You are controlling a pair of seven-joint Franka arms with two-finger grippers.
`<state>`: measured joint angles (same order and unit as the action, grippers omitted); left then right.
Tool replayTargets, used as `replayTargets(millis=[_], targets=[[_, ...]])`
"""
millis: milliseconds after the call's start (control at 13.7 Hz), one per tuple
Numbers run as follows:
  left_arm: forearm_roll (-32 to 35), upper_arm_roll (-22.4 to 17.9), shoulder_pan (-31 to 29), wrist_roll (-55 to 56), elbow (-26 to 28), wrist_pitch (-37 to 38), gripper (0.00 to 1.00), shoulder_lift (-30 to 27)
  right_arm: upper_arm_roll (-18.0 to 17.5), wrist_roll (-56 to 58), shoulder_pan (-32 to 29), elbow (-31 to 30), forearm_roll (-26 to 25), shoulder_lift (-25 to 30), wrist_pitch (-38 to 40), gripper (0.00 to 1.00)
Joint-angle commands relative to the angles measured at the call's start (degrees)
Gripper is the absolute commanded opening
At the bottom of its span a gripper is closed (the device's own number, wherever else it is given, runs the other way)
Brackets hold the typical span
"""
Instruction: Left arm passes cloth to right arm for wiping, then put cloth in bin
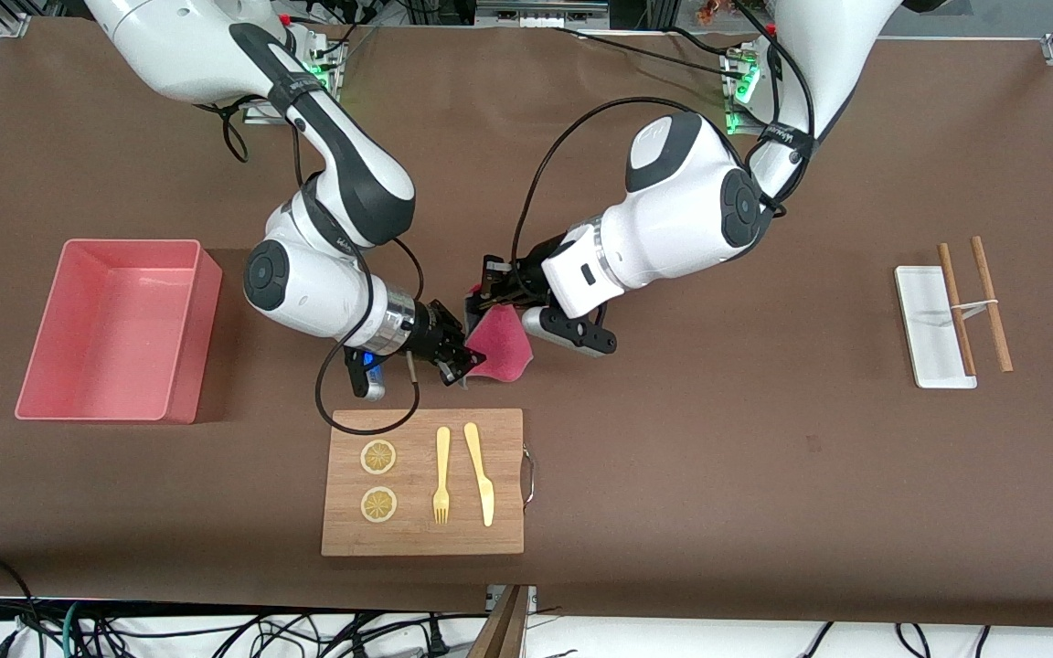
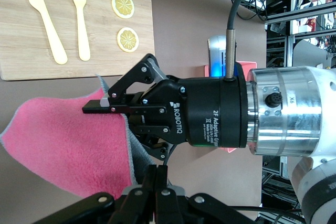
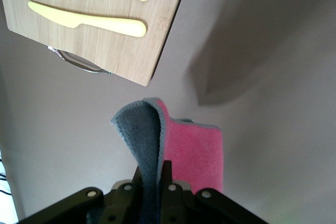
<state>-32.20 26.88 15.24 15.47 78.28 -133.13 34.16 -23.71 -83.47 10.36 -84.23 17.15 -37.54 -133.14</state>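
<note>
End effectors of both arms are found closed on one thing above the middle of the brown bench (image 1: pixel 764 475). At nine o'clock in the front view, toward the right arm's end, the pale pink rectangular plastic bin (image 1: pixel 37 366) is seen empty. Next, the right end effector (image 1: pixel 464 358) is pinched narrow on an edge of the small magenta-red floppy cloth (image 1: pixel 501 345) with grey edging. At the cloth's twelve o'clock, the left end effector (image 1: pixel 486 292) appears clamped on its upper edge. At its six o'clock, nearer the camera, a rectangular wooden cutting board (image 1: pixel 423 539) is laid.

The handover is judged to be under way. The right grip should be confirmed firm, with enough fabric between the pads, before the left fingers are released. The left arm should then be withdrawn upward, so that the cloth is not dragged free.
</note>
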Motion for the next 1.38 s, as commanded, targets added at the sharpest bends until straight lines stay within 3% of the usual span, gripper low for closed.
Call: replayTargets(millis=[0, 73, 146, 219, 510, 656, 1093, 1312], targets=[[-1.20, -0.34, 0.15, 0.26, -0.68, -0.46, 0.00, 0.11, -0.20, 0.42, -0.43, -0.24, 0.07, 1.42, 1.48, 0.00], [-0.59, -0.34, -0.03, -0.35, -0.68, -0.46, 0.29, 0.11, -0.20, 0.42, -0.78, -0.23, 0.16, 1.68, 1.57, 0.00], [-0.06, -0.60, -0.03, -0.70, -0.68, -0.46, 0.89, 0.11, -0.20, 0.50, -0.96, -0.23, 0.16, 1.94, 2.35, 0.00], [0.90, -0.69, 0.32, -0.62, -0.68, -0.46, 1.00, 0.03, -0.11, 0.77, -1.39, -0.23, 0.07, 2.21, 3.84, 0.00], [1.96, -0.95, -0.47, -0.35, -0.50, 0.15, 1.00, -0.68, -0.28, 1.73, -1.57, -0.50, -0.10, 3.09, 7.71, 0.00], [5.63, -1.04, -1.70, -0.26, 0.20, 1.02, 1.00, -1.99, -0.55, 3.83, -1.49, -0.85, -0.19, 2.91, 12.26, 0.00], [23.12, -1.04, -8.46, -1.22, -0.15, 20.85, 1.00, -7.08, -0.55, 6.47, -1.31, -3.39, -0.28, 2.74, 16.85, 0.00], [33.13, -1.04, -11.45, -1.76, 0.03, 31.58, 1.00, -9.99, -0.55, 10.60, -1.22, -7.69, -0.28, 1.69, 17.75, 0.00]])
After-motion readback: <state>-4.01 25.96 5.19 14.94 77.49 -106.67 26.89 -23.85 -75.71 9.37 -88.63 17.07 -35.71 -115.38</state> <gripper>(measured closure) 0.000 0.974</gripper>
